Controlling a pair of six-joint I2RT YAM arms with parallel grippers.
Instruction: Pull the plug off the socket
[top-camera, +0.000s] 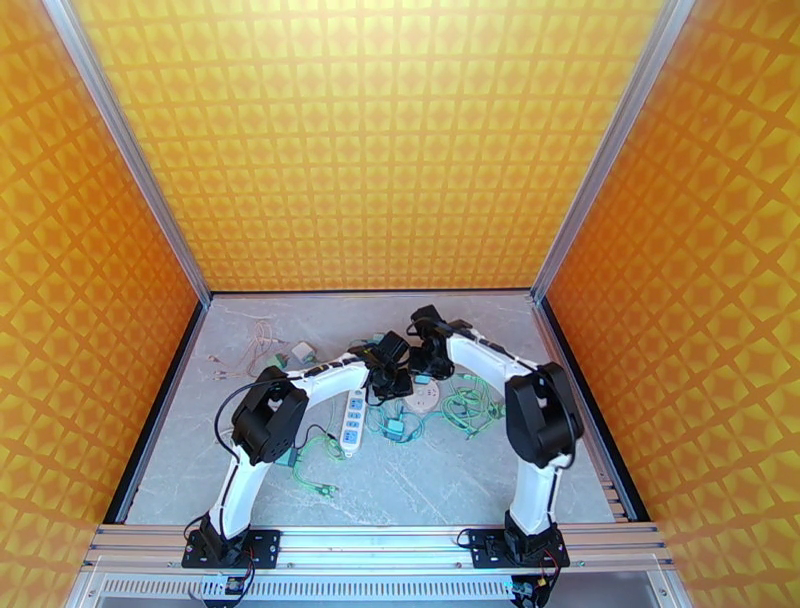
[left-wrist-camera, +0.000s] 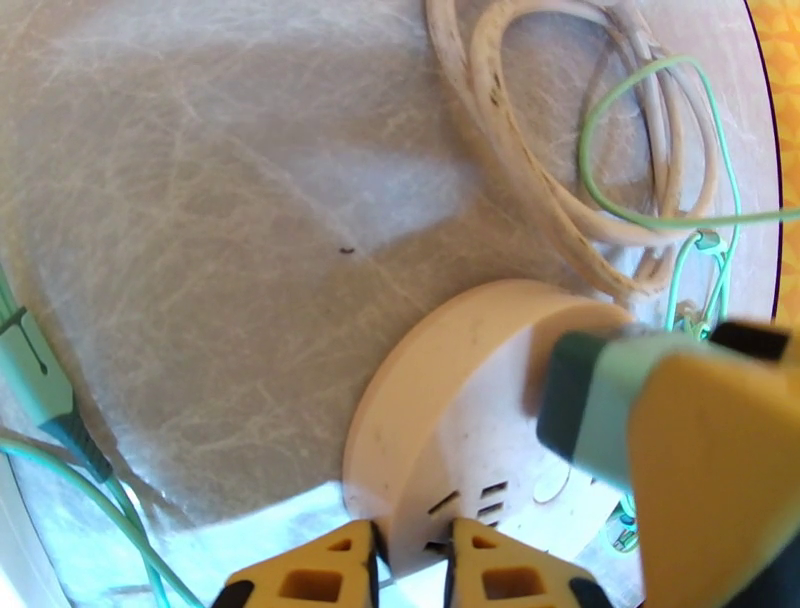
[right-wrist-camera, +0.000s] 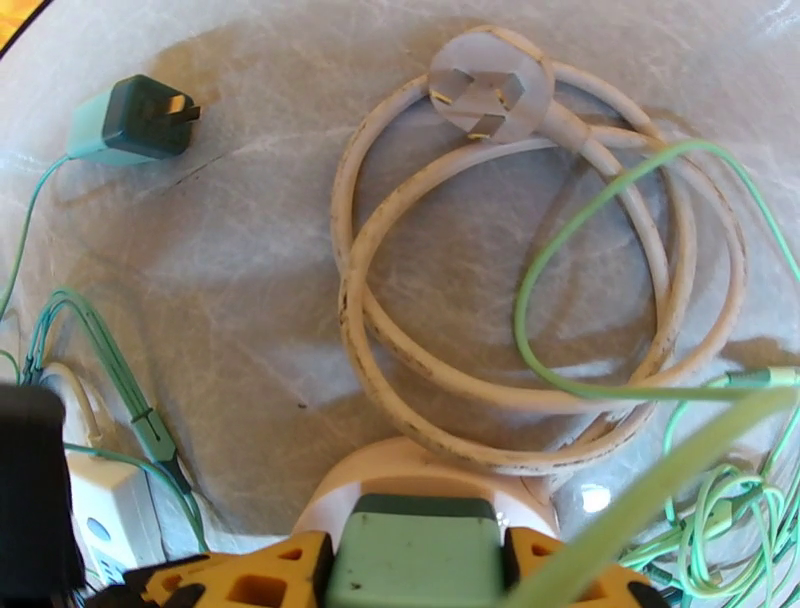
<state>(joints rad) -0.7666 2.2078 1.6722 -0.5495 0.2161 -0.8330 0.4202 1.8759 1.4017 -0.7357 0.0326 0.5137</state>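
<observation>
1. Plug (left-wrist-camera: 600, 400): mint green with a dark end. It sits on the round white socket (left-wrist-camera: 450, 400), at 6 o'clock in the right wrist view.
2. Right gripper (right-wrist-camera: 415, 565) pinches the plug's sides.
3. Left gripper (left-wrist-camera: 412, 545) pinches the socket's rim.
4. White cord (right-wrist-camera: 350, 300) lies coiled at 12 o'clock from the socket.

A round, flat white socket (left-wrist-camera: 450, 400) lies in the lower centre of the left wrist view, with dark slots showing on its top face near the bottom edge. A boxy pale green plug (left-wrist-camera: 590, 400) with a dark green end stands on the socket's right side, touching it.
</observation>
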